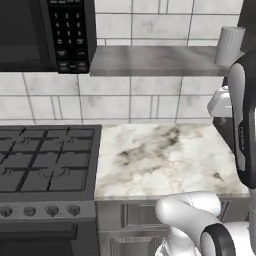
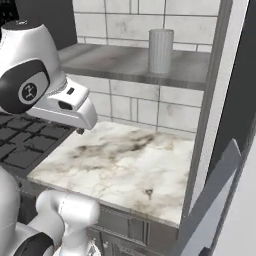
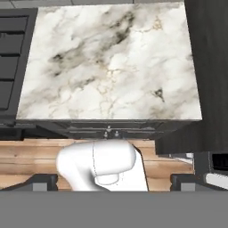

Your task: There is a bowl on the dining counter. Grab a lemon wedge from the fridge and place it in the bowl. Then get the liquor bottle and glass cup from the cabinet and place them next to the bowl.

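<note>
My gripper [image 3: 113, 180] hangs open high above a marble worktop [image 3: 111, 62], with nothing between its two dark fingertips [image 3: 44, 181]. The white hand [image 2: 70, 107] hovers around the middle of the worktop's width, toward its front. At the worktop's right end the fridge rises as a tall grey wall [image 2: 212, 95], seen from above as a dark block [image 3: 209, 67]. The bowl, dining counter, lemon wedge, liquor bottle, glass cup and cabinet are out of view.
A black gas stove [image 1: 45, 160] borders the worktop on the left, under a microwave [image 1: 47, 35]. A grey shelf [image 1: 155, 60] on the tiled wall carries a pale ribbed cylinder [image 2: 161, 50]. Drawer fronts [image 3: 111, 131] and wooden floor [image 3: 26, 156] lie below the counter edge.
</note>
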You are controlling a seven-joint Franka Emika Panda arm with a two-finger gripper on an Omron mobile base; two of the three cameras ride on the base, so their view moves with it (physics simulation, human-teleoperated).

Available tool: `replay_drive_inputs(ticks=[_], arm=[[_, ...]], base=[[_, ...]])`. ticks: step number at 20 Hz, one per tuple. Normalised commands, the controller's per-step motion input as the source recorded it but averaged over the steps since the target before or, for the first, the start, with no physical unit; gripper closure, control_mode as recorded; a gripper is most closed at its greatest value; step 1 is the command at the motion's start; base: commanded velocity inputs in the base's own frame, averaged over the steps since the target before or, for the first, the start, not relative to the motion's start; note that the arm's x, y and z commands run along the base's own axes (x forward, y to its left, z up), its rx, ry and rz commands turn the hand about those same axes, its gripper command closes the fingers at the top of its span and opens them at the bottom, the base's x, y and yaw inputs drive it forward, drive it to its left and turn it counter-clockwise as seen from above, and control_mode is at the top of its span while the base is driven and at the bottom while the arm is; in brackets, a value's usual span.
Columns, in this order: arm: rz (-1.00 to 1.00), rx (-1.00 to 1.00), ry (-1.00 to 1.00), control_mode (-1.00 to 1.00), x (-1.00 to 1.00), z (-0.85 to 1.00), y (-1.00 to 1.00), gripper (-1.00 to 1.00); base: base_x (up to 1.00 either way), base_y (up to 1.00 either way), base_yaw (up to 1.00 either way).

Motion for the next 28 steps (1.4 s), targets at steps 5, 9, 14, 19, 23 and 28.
replay_drive_inputs(ticks=[5,9,14,19,23,28], arm=[[0.20,0.00,-0.02,-1.00,0.12,0.00,-0.27,-1.00],[0.16,-0.06,-0.25,-1.00,0.00,0.38,-0.12,-1.00],[0.10,-0.20,-0.41,-1.00,0.00,0.71,0.06,-1.00],[0.02,-0.30,-0.37,-1.00,0.14,0.62,0.19,-1.00],[0.00,-0.25,-0.08,-1.00,0.69,0.27,0.01,-1.00],[0.00,-0.15,0.02,-1.00,0.88,0.16,-0.04,-1.00]], base=[[0.05,-0.10,0.09],[0.00,0.00,0.00],[0.00,0.00,0.00],[0.00,0.00,0.00],[0.00,0.00,0.00],[0.00,0.00,0.00]])
